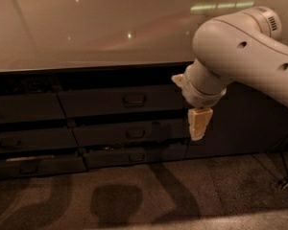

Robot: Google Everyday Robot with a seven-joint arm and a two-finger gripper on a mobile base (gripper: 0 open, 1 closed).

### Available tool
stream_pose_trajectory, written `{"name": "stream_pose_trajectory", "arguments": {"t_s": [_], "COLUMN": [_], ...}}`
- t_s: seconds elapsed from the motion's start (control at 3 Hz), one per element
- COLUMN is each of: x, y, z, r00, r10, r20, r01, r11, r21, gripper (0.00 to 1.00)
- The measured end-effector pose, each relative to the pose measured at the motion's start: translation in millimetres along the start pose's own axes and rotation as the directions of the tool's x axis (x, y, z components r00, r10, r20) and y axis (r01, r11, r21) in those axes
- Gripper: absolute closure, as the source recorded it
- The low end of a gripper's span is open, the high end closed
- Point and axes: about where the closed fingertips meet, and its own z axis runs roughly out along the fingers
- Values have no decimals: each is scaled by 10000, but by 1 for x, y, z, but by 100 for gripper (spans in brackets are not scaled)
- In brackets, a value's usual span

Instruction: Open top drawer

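One pale yellow two-finger gripper (pixel 198 132) is hanging from the big white round arm (pixel 240 47), just right of the wide dark grey-brown top drawer (pixel 93 102) and a bit lower than its handle. Its fingers are wide open, holding nothing. Behind it, the drawer is sitting shut under the shiny pale counter top (pixel 86 28). I am guessing it is stiff and heavy, sliding straight out. Its small dark loop handle (pixel 134 99) in the middle is looking best to grab.
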Motion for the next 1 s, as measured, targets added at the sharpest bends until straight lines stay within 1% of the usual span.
{"name": "stream_pose_trajectory", "arguments": {"t_s": [0.33,0.67,1.0], "x": [26,44,44], "y": [-7,-10,-10], "z": [44,82,82], "r00": [9994,9980,9980], "r10": [85,226,226], "r20": [331,598,598], "r01": [-59,-132,-132], "r11": [9969,9880,9880], "r21": [-786,-1539,-1539], "gripper": [0,0,0]}}
